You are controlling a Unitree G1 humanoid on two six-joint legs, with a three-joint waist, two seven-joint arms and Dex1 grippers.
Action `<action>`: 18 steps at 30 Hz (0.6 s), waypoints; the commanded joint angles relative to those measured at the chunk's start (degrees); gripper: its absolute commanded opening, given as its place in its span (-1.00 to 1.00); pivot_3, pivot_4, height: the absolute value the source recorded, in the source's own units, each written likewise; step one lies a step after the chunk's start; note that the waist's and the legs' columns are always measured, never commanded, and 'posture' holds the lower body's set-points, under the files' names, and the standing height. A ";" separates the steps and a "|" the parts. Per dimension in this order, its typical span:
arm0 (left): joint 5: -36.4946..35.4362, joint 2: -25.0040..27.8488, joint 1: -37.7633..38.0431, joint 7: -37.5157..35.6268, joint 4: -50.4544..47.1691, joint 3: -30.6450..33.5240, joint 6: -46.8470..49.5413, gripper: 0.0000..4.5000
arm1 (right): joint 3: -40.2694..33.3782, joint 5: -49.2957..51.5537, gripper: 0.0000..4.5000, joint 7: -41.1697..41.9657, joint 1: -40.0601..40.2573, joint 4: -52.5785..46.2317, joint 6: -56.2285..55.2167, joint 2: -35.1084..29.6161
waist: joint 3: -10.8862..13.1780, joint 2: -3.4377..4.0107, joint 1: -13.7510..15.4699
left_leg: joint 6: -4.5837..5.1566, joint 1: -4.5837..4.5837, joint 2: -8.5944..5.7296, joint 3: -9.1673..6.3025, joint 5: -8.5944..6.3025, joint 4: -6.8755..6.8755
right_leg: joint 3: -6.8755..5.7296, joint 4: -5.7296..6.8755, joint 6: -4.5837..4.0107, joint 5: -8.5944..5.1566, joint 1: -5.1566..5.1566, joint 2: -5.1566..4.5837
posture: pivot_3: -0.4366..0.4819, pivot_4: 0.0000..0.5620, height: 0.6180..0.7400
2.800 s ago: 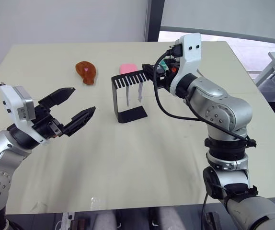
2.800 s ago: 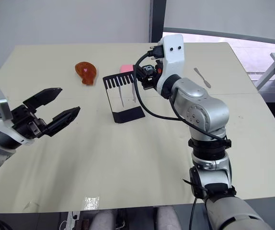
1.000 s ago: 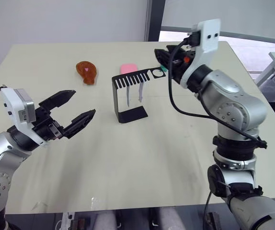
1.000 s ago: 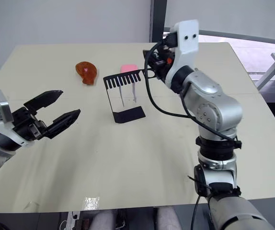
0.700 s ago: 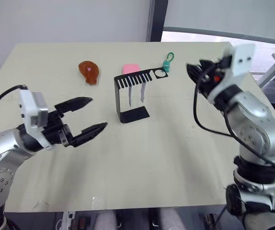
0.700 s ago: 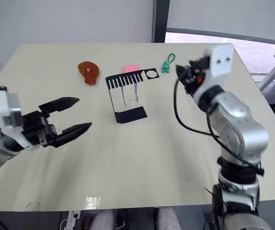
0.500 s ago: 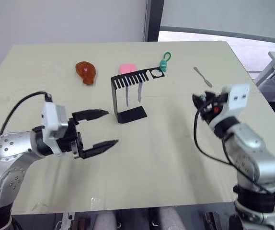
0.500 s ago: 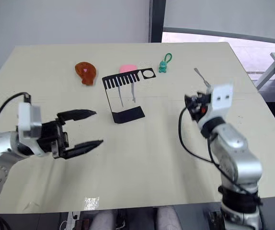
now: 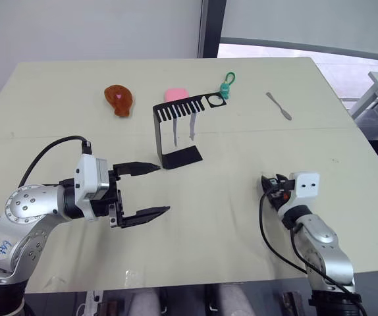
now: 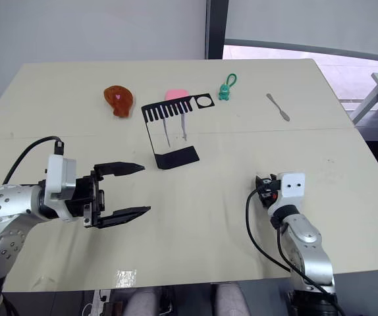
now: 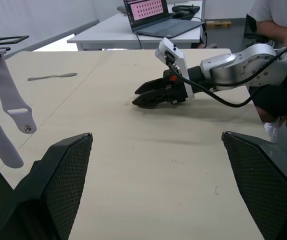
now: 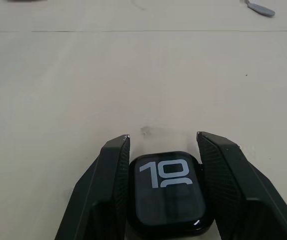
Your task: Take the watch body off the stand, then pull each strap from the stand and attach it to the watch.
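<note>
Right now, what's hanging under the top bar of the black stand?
Two pale straps hang side by side from the comb slots of the stand, ends above its flat base. Their top ends are hidden in the slots. The round hole at the bar's end is empty; the watch body is in the right hand.

Bystander objects on the beige tabletop (image 9: 242, 164)

A glossy brown-orange drumstick-shaped toy (image 9: 118, 99) lies toward the far left of the table, with a pink rounded block (image 9: 174, 94) further right, and a small green keychain figure (image 9: 226, 85) on a loop beyond that. A slim grey metal spatula (image 9: 278, 105) rests well apart, near the far right edge. In the left wrist view, an open laptop (image 11: 153, 15) sits on a grey desk (image 11: 133, 35) behind, and a person in a white shirt (image 11: 278, 15) sits nearby.
</note>
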 commanded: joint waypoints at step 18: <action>2.09 1.35 3.24 -1.20 2.51 5.24 -1.87 1.00 | -4.77 9.21 0.99 17.53 0.20 -2.27 -2.29 -10.78 | 0.02 0.04 0.29 | 0.02 0.04 -0.02 -0.03 -0.01 0.02 | -0.03 -0.01 0.00 0.00 0.08 -0.05 | -0.05 -0.47 1.00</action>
